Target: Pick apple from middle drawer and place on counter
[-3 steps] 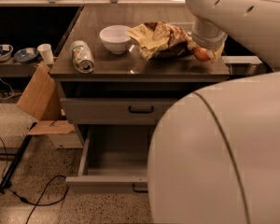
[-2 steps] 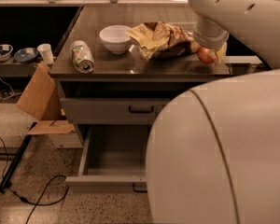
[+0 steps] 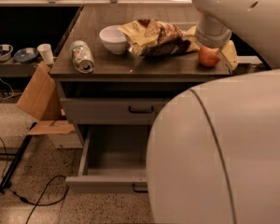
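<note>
The apple, small and red-orange, is at the right end of the counter, right at its surface. My gripper comes down from the white arm at the top right and is open at the apple, with a yellowish finger at its right side. The middle drawer is pulled out below. Its visible inside is empty and its right part is hidden behind my body.
On the counter are a white bowl, a crumpled snack bag and a can on its side. The upper drawer front is shut. My white body fills the lower right. A cardboard box and cables lie at the left.
The gripper has opened and the apple has moved slightly down and to the right, toward the counter's surface. The snack bag has shifted slightly to the left. Everything else on the counter is where it was.
</note>
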{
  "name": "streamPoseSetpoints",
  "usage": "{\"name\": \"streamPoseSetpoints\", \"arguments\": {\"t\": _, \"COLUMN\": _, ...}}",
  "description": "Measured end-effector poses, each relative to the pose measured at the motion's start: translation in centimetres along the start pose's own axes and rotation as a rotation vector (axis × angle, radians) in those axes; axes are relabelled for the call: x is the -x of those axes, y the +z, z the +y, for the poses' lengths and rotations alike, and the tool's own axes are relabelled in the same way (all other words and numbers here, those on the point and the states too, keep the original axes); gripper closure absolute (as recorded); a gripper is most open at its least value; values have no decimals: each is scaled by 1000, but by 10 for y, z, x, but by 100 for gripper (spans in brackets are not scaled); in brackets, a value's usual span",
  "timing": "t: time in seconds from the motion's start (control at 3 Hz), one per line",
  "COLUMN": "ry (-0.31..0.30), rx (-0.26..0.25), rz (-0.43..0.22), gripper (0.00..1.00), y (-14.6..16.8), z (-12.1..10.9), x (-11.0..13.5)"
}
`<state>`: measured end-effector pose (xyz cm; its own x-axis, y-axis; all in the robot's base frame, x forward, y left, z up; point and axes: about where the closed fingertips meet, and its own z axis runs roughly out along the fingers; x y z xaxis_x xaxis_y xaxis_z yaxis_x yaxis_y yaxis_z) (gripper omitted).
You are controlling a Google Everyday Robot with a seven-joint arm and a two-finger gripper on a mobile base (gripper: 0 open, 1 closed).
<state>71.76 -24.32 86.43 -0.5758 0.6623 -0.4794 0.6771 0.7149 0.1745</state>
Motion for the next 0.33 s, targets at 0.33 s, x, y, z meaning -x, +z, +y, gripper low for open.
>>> {"name": "streamPoseSetpoints", "arguments": {"t": 0.33, "ry": 0, "rx": 0, "rz": 0, "gripper": 0, "y": 0, "z": 0, "x": 0}}
